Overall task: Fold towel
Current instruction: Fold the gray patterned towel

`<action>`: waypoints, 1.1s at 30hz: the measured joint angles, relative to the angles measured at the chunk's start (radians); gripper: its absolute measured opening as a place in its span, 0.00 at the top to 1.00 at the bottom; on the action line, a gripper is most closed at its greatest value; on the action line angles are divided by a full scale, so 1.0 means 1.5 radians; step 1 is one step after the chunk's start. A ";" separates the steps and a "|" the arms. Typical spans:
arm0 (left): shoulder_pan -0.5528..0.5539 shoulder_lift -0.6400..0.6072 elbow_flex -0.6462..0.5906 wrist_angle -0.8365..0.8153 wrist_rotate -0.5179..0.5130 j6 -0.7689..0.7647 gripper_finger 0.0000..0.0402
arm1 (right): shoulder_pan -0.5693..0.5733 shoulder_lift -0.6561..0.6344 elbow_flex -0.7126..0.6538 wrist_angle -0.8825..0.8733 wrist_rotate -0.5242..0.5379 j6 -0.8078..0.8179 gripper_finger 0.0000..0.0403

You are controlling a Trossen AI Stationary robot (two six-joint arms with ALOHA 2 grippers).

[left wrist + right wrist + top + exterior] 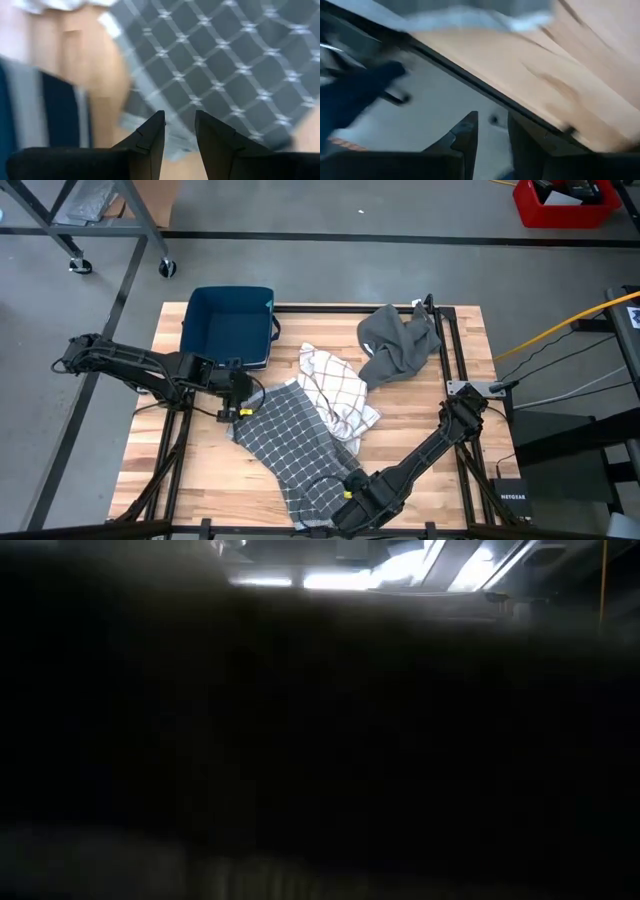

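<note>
Jaws of your left gripper stand slightly apart above the dark checked towel's left corner, nothing between them. The towel lies across the tabletop centre. Your right gripper sits at its near edge; grip there, you can't tell.

We see bare wood along the wooden table's right middle; the dark blue bin, white checked cloth and crumpled grey cloth crowd the far side.
</note>
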 joint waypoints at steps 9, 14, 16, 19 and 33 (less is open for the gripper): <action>0.008 0.000 -0.025 0.130 0.039 -0.019 0.75 | 0.002 0.000 0.000 0.063 0.189 0.081 0.73; 0.026 0.020 -0.076 0.252 0.043 -0.003 0.75 | 0.021 0.010 0.000 0.063 0.225 0.157 0.73; 0.038 0.039 -0.090 0.299 0.043 0.008 0.75 | 0.035 0.020 0.000 0.065 0.229 0.202 0.73; 0.064 0.071 -0.107 0.373 0.043 0.016 0.75 | 0.056 0.035 0.000 0.069 0.251 0.290 0.73; 0.193 0.256 -0.109 0.595 0.038 0.033 0.75 | 0.079 0.120 -0.001 0.230 0.375 0.413 0.73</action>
